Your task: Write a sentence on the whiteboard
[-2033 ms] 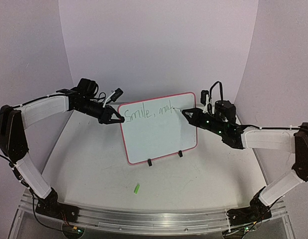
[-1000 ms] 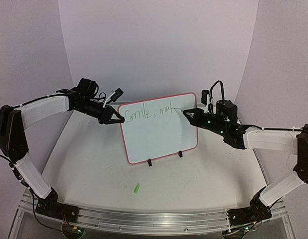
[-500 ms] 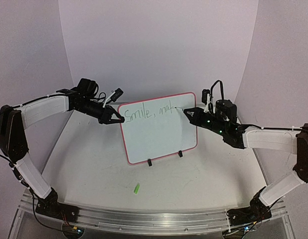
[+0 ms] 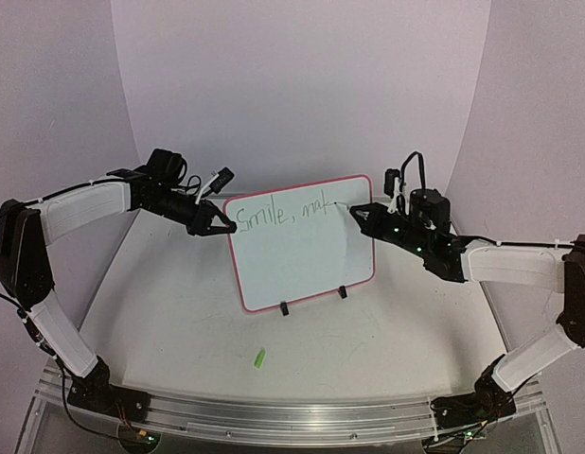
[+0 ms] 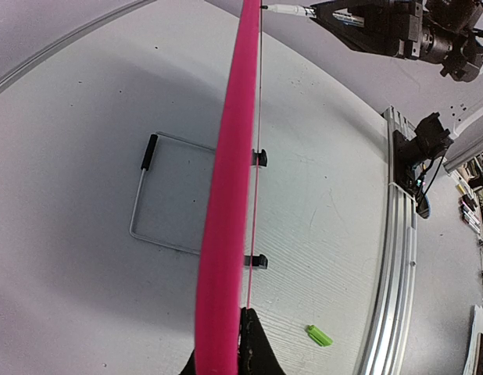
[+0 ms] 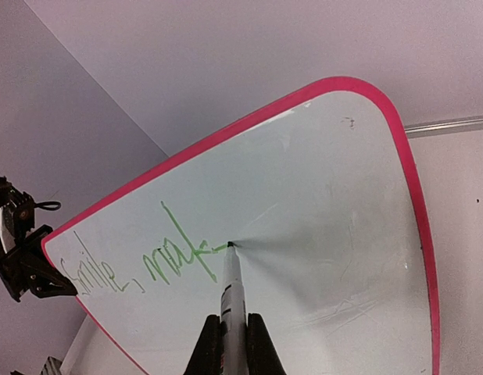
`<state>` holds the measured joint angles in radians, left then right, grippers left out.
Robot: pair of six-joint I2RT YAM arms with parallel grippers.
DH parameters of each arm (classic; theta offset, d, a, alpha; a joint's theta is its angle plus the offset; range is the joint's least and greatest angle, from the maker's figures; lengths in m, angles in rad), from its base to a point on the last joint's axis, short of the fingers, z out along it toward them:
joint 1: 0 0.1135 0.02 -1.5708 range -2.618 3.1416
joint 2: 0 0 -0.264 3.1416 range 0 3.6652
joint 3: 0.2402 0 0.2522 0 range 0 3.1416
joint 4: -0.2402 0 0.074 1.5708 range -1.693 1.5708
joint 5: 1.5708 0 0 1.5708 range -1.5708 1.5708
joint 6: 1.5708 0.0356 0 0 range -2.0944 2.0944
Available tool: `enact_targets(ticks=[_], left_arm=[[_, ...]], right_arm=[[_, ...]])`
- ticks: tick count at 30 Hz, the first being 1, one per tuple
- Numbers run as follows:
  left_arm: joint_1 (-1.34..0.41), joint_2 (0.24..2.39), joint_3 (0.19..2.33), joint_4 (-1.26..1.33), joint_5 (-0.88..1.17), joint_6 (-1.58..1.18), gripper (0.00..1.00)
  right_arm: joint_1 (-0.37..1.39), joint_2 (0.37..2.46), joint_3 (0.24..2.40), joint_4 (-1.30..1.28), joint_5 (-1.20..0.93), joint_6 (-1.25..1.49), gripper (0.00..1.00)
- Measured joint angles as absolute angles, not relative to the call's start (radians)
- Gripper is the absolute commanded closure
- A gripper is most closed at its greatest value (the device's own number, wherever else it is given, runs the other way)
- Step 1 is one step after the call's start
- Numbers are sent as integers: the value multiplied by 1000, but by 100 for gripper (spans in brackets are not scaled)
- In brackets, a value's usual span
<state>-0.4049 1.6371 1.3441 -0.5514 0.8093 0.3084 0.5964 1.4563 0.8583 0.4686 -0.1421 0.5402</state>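
1. Two pieces of the sentence (image 4: 283, 215) are written, "Smile, mat"; the rest looks undone.
2. The whiteboard (image 4: 307, 260) stands mid table (image 4: 179, 312), with the left gripper (image 4: 217, 225) clamped on its left rim.
3. The right gripper (image 4: 354, 216) pinches the marker (image 6: 230, 289), whose tip touches the board.

Upright whiteboard (image 4: 302, 251) blocks mid-bench (image 4: 179, 322). On its left edge the left tool (image 4: 219, 226) clamps; at top right the right tool (image 4: 357, 216) presses a marker (image 6: 230, 285). Arms flank both sides. Open bench in front, bar small green cap (image 4: 259, 357).
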Motion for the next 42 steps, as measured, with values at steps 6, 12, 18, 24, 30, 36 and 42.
enact_targets(ticks=[6, 12, 18, 24, 30, 36, 42], left_arm=[[-405, 1637, 1344, -551, 809, 308, 100], [-405, 1637, 1344, -551, 809, 309, 100], [-405, 1637, 1344, -551, 809, 307, 100], [-405, 1637, 1344, -552, 809, 306, 100], [-405, 1637, 1344, -552, 809, 307, 100], [-405, 1637, 1344, -552, 809, 307, 100], [-405, 1637, 1344, -552, 809, 306, 100]], right_arm=[[596, 1456, 866, 470, -139, 539, 100], [596, 1457, 883, 470, -140, 538, 100], [596, 1471, 892, 478, -147, 537, 100], [596, 1473, 892, 478, -151, 539, 100], [596, 1473, 889, 477, -167, 542, 100], [596, 1474, 881, 477, -181, 545, 100], [596, 1474, 859, 477, -185, 551, 100]])
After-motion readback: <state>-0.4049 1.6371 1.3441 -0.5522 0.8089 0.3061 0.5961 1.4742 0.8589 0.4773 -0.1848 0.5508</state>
